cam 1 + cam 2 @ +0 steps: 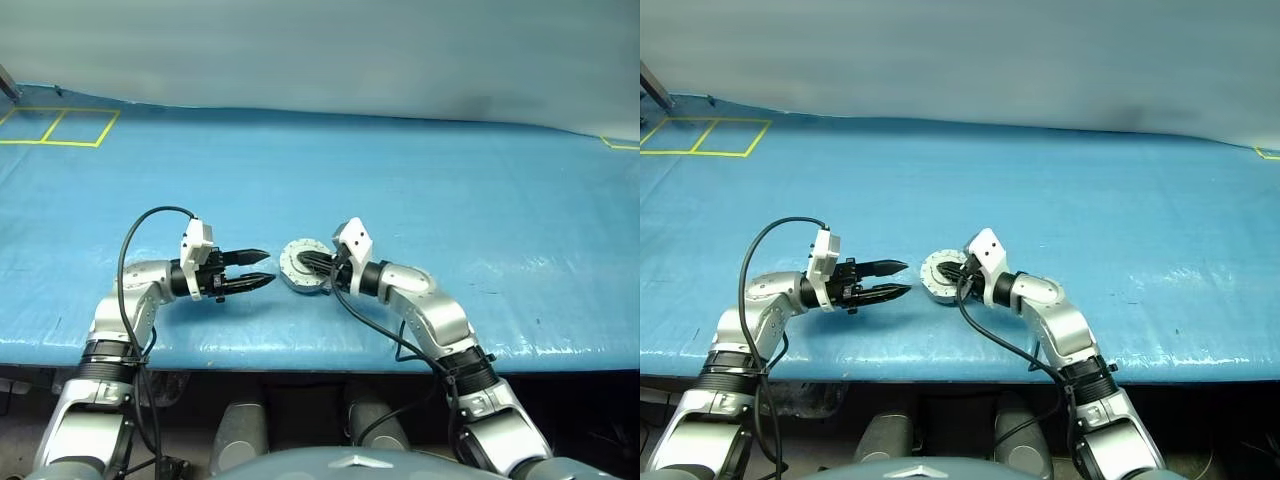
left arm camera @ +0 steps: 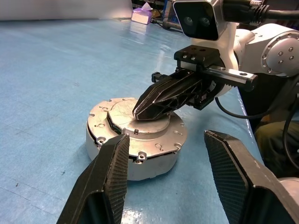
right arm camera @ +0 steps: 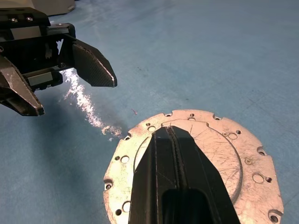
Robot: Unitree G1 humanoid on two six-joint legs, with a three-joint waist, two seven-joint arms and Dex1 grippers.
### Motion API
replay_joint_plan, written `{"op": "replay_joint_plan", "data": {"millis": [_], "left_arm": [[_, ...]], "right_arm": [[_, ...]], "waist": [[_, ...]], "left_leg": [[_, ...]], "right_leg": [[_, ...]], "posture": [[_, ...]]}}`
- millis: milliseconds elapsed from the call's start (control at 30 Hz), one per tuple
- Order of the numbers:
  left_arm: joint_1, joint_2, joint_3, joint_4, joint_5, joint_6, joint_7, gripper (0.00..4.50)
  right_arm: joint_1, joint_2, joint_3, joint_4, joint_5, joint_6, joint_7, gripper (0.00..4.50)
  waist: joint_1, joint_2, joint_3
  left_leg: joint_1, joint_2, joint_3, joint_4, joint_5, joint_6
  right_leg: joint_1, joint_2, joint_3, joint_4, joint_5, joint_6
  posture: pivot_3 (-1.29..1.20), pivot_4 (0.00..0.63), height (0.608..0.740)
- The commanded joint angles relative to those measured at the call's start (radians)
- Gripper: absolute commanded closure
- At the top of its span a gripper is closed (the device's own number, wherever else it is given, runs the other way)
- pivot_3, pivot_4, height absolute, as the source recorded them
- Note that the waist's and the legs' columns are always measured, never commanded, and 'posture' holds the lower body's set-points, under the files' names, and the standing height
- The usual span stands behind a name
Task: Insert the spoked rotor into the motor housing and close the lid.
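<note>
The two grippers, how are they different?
The left gripper is open with a wide gap between its fingers; the right gripper is shut. The left gripper hangs beside the motor housing, touching nothing; the right gripper's tip rests on the closed lid. Both have black fingers.

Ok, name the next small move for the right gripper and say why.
Probably press down a little more, then lift off: the shut right gripper rests its tips on the lid, which already lies flat over the motor housing, while the open left gripper waits beside it.
</note>
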Motion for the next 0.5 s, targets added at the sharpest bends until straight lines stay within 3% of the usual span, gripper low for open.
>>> {"op": "replay_joint_plan", "data": {"millis": [33, 500], "left_arm": [[0.002, 0.0, 0.009, -0.05, -0.018, 0.002, -0.001, 1.76], [-0.019, 0.023, -0.021, -0.048, 0.022, -0.018, -0.013, 1.76]], "right_arm": [[0.018, 0.016, -0.008, 0.033, -0.007, -0.028, -0.016, 4.5], [0.03, 0.039, 0.0, 0.095, -0.044, -0.082, -0.068, 4.5]], "waist": [[0.0, 0.0, 0.0], [-0.001, -0.001, -0.001]], "left_leg": [[0.0, 0.0, 0.0, 0.0, 0.0, 0.0], [0.003, 0.001, 0.001, -0.002, 0.0, 0.0]], "right_leg": [[0.0, 0.0, 0.0, 0.0, 0.0, 0.0], [0.001, 0.0, 0.0, 0.0, -0.001, -0.001]], "posture": [[0.0, 0.15, 0.74], [0.0, 0.15, 0.74]]}}
